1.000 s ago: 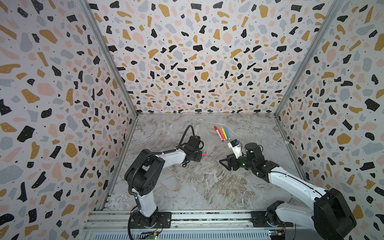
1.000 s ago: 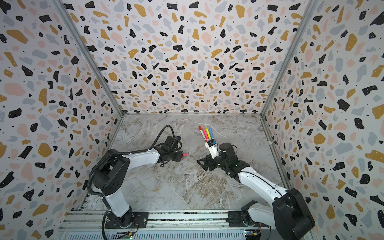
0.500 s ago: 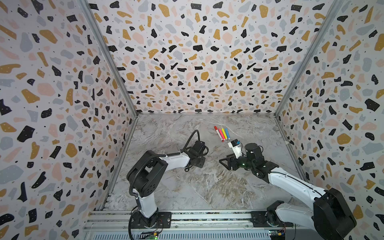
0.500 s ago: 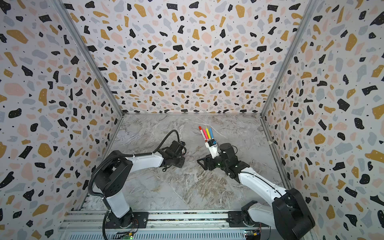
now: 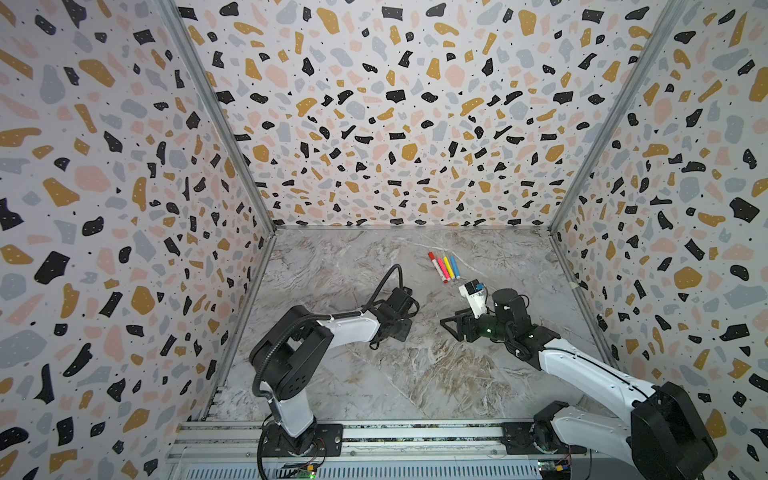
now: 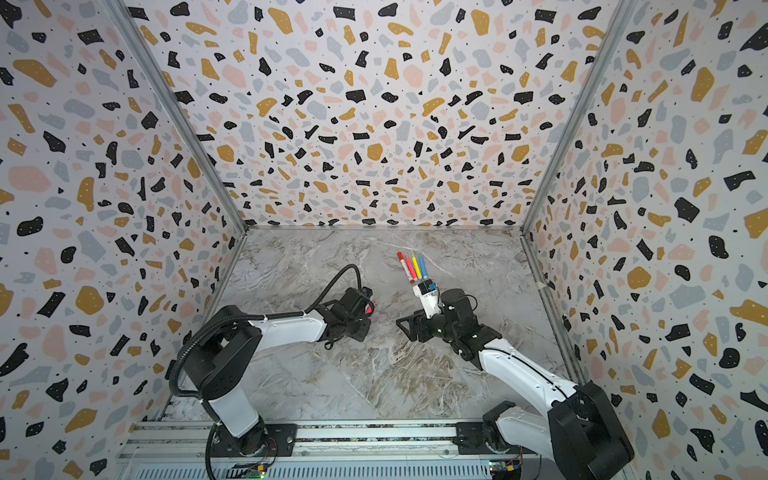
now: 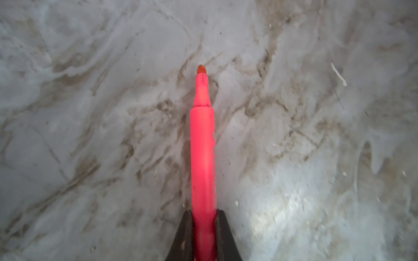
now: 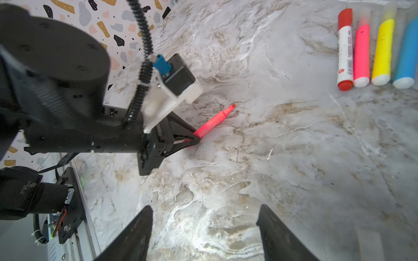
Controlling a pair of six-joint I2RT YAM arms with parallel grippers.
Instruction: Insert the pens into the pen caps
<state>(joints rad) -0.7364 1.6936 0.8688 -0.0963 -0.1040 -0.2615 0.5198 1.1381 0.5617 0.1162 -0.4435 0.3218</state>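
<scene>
My left gripper (image 7: 204, 217) is shut on a neon pink pen (image 7: 203, 146) near its back end. The bare tapered tip sticks out ahead, low over the marble table. The right wrist view shows the same pink pen (image 8: 212, 123) slanting out of the left gripper (image 8: 195, 140). My right gripper (image 8: 204, 217) stands open and empty a short way to the right of it, seen in a top view as well (image 5: 451, 326). Behind it lies a row of pens: white with red markings (image 8: 345, 56), pink (image 8: 362, 54), yellow (image 8: 383, 49), blue (image 8: 407, 52). A red pen cap (image 8: 345, 17) sits on the white pen's far end.
The marble table (image 5: 415, 374) is boxed in by terrazzo-patterned walls on three sides. A metal rail (image 5: 415, 434) with both arm bases runs along the front edge. The left arm's black cable (image 5: 380, 286) loops up above its wrist.
The left jaws have closed on the pink pen, and that gripper has shifted slightly toward the front. The right arm has stayed still.
</scene>
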